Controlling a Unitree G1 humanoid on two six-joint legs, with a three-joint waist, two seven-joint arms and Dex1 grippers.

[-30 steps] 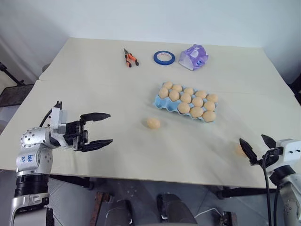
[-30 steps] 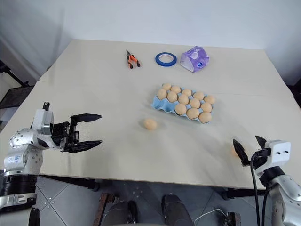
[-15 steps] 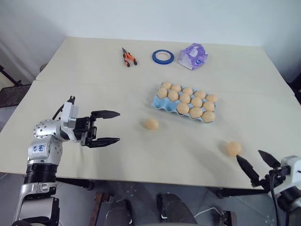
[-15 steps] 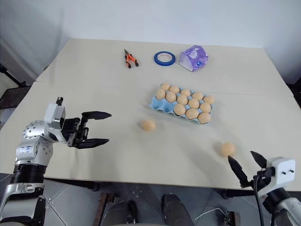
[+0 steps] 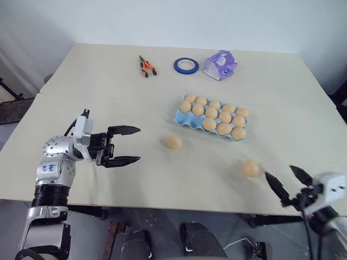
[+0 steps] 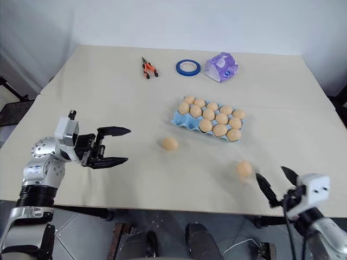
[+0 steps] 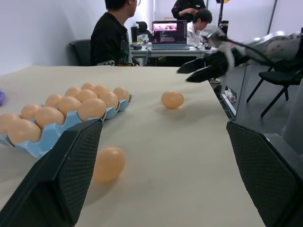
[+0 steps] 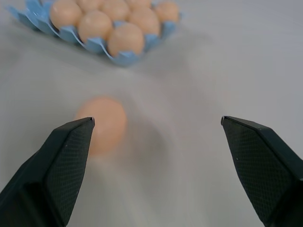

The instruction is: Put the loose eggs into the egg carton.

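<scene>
The light blue egg carton (image 5: pixel 179 116) lies right of the table's middle, with several tan eggs in its cups. One loose egg (image 5: pixel 173 142) rests in front of the carton's left end. A second loose egg (image 5: pixel 250 168) lies near the front edge. My left gripper (image 5: pixel 139 144) is open, pointing right toward the first egg from a short distance. My right gripper (image 5: pixel 278 170) hangs open at the table's front edge, just right of the second egg (image 8: pixel 102 123) and not touching it. The left wrist view has both eggs (image 7: pixel 108 163) and the carton (image 7: pixel 45 139).
Orange-handled pliers (image 5: pixel 147 66), a blue tape ring (image 5: pixel 186 65) and a purple-and-white packet (image 5: pixel 220 64) lie along the far side. The table's front edge runs just under my right gripper. People sit at a desk (image 7: pixel 161 47) beyond the table.
The egg that was partly behind my right gripper's left finger has rolled left across the table. My right gripper pulled back toward the front edge and then shifted left. My left gripper edged slightly right.
</scene>
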